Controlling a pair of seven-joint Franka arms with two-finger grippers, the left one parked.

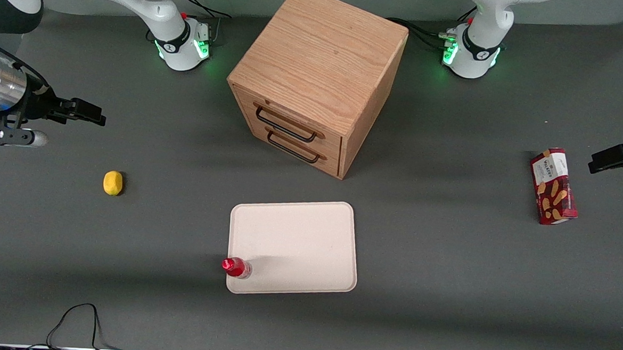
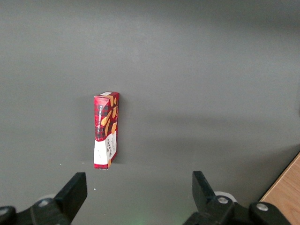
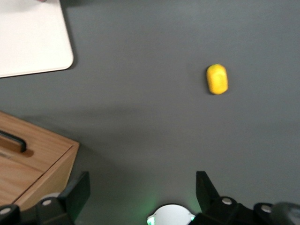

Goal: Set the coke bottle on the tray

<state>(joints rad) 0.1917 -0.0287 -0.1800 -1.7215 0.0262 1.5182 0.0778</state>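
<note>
Cabinet [image 1: 316, 79] is the biggest thing here, wooden, sitting mid-table with its two drawers facing the front camera. Just in front of those drawers lies the tray [image 1: 308, 239], flat and cream-white. Coke bottle [image 1: 236, 267] stands upright right on the tray's near corner at the working arm's end, so honestly the job looks pretty much done to me. Gripper [image 1: 88, 112] hangs well apart from it, farther from the camera and toward the working arm's end of the table, jaws spread wide with nothing between them. Little yellow lump [image 1: 112, 182] sits on the table between gripper and bottle.
</note>
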